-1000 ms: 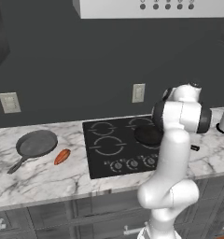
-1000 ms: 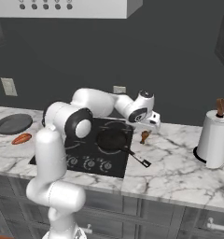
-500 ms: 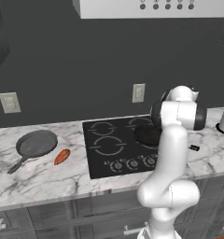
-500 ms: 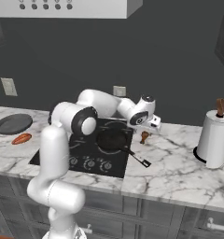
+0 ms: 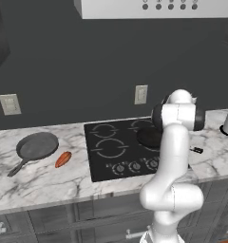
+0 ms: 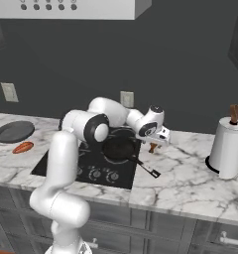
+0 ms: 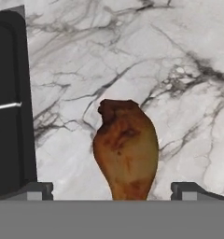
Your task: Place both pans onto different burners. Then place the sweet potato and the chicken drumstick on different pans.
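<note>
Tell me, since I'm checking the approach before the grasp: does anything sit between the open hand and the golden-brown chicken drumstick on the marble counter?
Nothing visible does. In the hand view the golden-brown chicken drumstick lies on bare white marble counter between the two dark fingertips of the open hand. The black glass cooktop edge sits off to one side, apart from the drumstick.

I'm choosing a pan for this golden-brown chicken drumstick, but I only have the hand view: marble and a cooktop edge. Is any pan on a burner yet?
Observer: Yes, the near-black frying pan sits on a right-hand burner of the black glass cooktop.
Operator: And the other pan?
Observer: The dull grey frying pan lies on the marble counter left of the cooktop.
Operator: The sweet potato?
Observer: The orange-red sweet potato lies on the counter beside the grey pan, not in it.
</note>
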Controlling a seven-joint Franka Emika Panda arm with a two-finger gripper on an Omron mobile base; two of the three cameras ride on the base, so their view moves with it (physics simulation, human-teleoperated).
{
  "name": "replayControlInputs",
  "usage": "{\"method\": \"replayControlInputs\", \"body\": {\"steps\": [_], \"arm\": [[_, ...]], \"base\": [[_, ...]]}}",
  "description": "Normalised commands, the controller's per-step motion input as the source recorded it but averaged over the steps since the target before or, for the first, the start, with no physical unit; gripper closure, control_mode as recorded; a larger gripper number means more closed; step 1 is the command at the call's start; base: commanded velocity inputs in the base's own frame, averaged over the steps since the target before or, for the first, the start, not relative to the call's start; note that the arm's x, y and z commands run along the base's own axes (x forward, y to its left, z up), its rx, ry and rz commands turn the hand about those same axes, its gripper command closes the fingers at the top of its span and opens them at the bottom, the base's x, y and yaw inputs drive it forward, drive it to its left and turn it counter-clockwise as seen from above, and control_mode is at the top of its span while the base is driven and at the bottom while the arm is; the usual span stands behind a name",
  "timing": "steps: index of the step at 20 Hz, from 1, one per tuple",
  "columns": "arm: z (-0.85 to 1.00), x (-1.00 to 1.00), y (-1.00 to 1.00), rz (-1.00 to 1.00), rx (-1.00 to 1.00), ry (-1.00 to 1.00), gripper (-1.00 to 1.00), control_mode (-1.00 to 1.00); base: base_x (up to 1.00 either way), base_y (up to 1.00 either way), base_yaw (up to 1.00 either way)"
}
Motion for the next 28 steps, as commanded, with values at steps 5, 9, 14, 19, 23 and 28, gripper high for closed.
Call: {"method": "replayControlInputs", "body": {"steps": [5, 9, 14, 19, 23, 28], "arm": [[-0.23, 0.14, -0.03, -0.03, 0.0, 0.0, -1.0, -1.0], [-0.24, 0.15, 0.0, -0.03, 0.0, 0.0, -1.0, -1.0], [-0.26, 0.16, -0.01, -0.03, 0.0, 0.01, -1.0, -1.0], [-0.32, 0.13, 0.0, -0.03, 0.0, 0.01, -1.0, -1.0], [-0.41, 0.24, 0.0, -0.04, 0.0, 0.03, 1.0, -1.0], [-0.3, 0.05, 0.0, -0.03, 0.0, 0.0, 1.0, -1.0]], "base": [[0.0, 0.0, 0.0], [0.0, 0.0, 0.0], [0.0, 0.0, 0.0], [0.0, 0.0, 0.0], [0.0, 0.0, 0.0], [0.0, 0.0, 0.0]]}}
